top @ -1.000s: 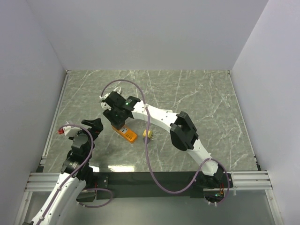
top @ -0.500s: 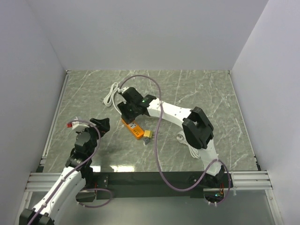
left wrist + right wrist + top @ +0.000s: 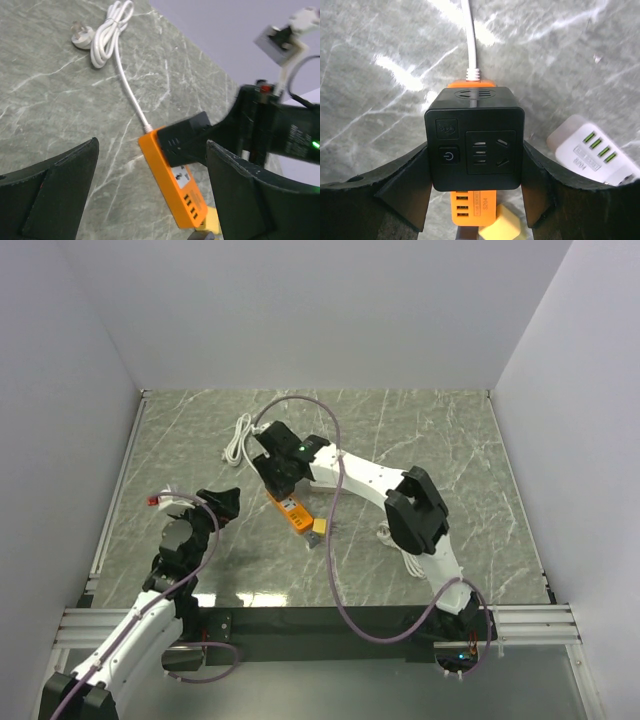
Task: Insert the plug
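The marble table (image 3: pixel 450 440) carries both arms. The right gripper (image 3: pixel 475 150) reaches to the table's middle, its jaws clamped on either side of the black cube plug (image 3: pixel 475 131). The cube sits on the cord end of the orange power strip (image 3: pixel 182 195); whether it is fully seated cannot be told. The left gripper (image 3: pixel 152 195) hangs near the strip, jaws spread wide and empty. A coiled white cord (image 3: pixel 107 35) trails behind, a white charger (image 3: pixel 592 150) lies beside the strip, and a yellow block (image 3: pixel 502 225) sits at the strip's far end.

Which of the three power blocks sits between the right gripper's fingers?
The black cube with the power button; the orange strip lies under it, the white block off to one side.
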